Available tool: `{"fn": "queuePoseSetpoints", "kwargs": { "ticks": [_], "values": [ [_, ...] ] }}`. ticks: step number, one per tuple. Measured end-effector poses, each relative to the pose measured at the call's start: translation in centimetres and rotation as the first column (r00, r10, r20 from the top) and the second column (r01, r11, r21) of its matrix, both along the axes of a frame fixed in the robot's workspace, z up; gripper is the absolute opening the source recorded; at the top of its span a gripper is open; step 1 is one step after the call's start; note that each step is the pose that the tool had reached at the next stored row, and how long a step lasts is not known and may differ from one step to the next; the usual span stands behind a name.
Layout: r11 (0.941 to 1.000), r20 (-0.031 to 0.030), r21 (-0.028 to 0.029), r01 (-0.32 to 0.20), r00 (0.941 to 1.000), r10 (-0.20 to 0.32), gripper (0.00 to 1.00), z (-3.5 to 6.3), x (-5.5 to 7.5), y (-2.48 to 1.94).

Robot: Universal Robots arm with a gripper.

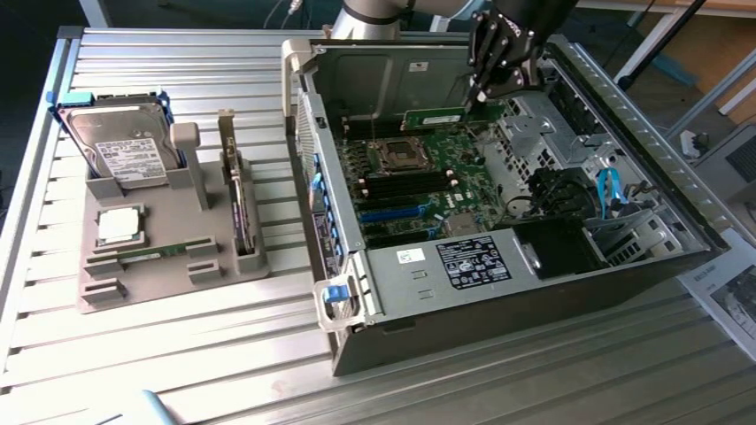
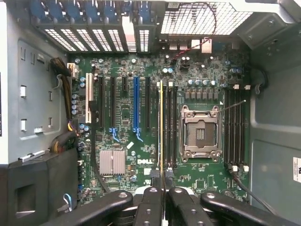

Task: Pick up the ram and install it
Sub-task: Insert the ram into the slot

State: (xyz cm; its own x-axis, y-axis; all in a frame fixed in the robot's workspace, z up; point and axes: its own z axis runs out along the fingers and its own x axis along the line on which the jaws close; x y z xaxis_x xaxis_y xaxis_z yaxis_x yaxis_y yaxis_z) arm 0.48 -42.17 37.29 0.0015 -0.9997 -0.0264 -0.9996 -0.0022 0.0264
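One ram [image 1: 435,118] is pinched at one end between the nearly closed fingers [image 2: 151,202]. It is held on edge above the motherboard [image 1: 426,177], at the far end of the open computer case [image 1: 497,266] on the table [image 1: 177,354]. The stick runs along the memory slots [image 2: 170,127] just beside the empty CPU socket [image 2: 201,134].

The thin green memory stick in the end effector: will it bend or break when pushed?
The thin green memory stick looks stiff: it juts sideways from the end effector without sagging. Seen edge-on from the wrist it is very thin, so it is probably light, and likely to crack if pushed crooked.
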Motion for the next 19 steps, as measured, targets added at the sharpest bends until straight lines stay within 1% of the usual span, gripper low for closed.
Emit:
{"fn": "queuePoseSetpoints", "kwargs": {
  "ticks": [1,3,4,10,16,19],
  "values": [
    [1.0000,0.0000,-0.0001,0.000,1.0000,0.000,0.12,-0.27,0.0,0.02],
    [1.0000,0.0000,-0.0001,0.000,1.0000,0.000,0.12,-1.44,0.0,0.11],
    [1.0000,0.0000,0.0000,0.000,1.0000,0.000,0.12,-1.80,0.0,0.14],
    [1.0000,0.0000,-0.0001,0.000,1.0000,0.000,0.12,-2.84,0.0,0.20],
    [1.0000,0.0000,-0.0001,0.001,1.0000,-0.001,0.12,-4.32,0.0,0.29],
    [1.0000,0.0000,-0.0002,0.001,1.0000,-0.001,0.12,-4.54,0.0,0.31]
  ]
}}
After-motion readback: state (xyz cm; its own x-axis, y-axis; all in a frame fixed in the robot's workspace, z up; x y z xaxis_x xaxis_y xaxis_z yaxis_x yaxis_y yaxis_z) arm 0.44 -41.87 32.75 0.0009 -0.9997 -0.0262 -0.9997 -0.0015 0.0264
